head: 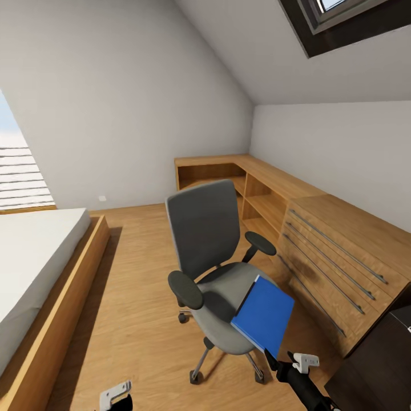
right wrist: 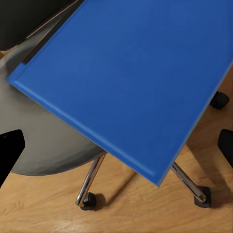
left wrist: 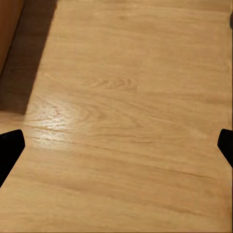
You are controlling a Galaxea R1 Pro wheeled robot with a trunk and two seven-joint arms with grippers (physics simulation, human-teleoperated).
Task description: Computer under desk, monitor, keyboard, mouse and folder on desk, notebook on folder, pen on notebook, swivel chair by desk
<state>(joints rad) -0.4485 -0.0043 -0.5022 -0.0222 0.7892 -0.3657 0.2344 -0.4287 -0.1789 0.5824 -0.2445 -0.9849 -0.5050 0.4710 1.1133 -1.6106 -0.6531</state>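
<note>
We read no text, label, brand, number or sign anywhere here. The blue folder (right wrist: 141, 73) shows us a plain cover with no lettering, and the swivel chair (head: 214, 257) under it carries no badge we can make out.
</note>
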